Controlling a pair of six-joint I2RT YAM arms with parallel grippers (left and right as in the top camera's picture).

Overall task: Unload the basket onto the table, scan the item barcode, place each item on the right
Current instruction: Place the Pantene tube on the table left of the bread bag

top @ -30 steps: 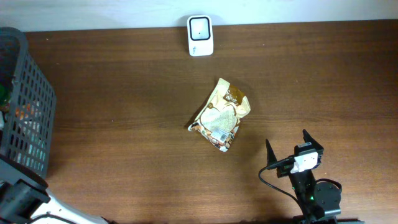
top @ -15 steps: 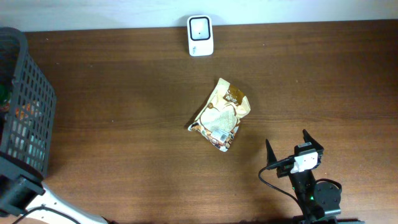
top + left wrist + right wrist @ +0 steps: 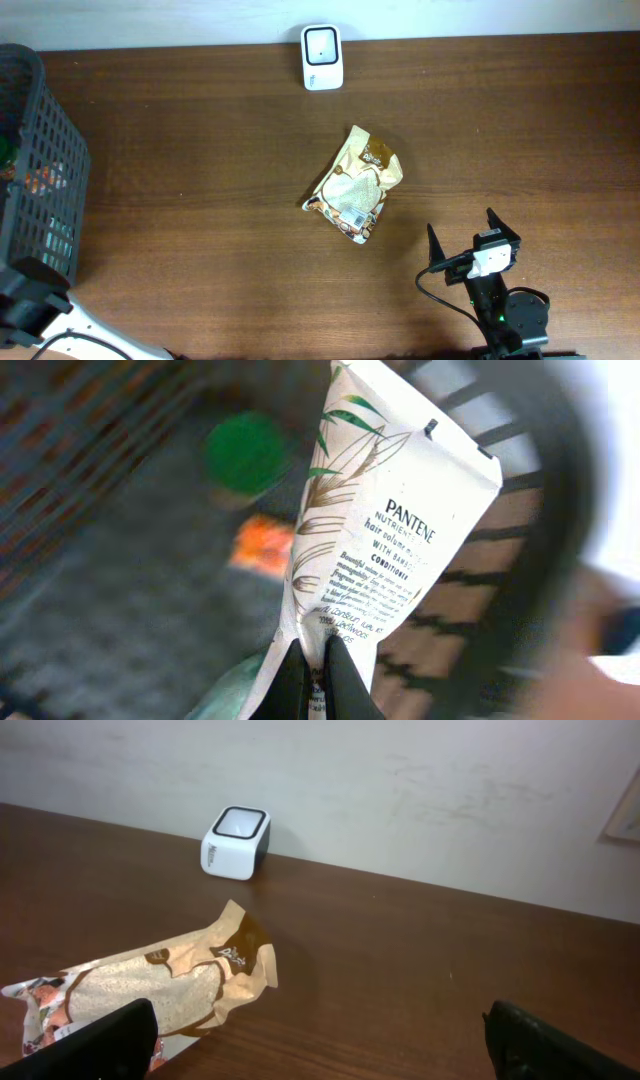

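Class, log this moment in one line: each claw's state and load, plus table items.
left claw: shut on Pantene tube at basket | right claw: open, empty | snack bag: mid-table | scanner: far edge

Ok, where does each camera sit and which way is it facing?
Overhead: fixed above, looking straight down on table, scanner, snack packet and basket; open right pincer bottom right, left arm bottom left.
Left wrist: on the left arm, looking into the basket; left pincer shut on a conditioner tube.
Right wrist: low over the table, facing the wall; its fingers at the bottom corners.
Shared: overhead and right wrist both show scanner and snack packet.
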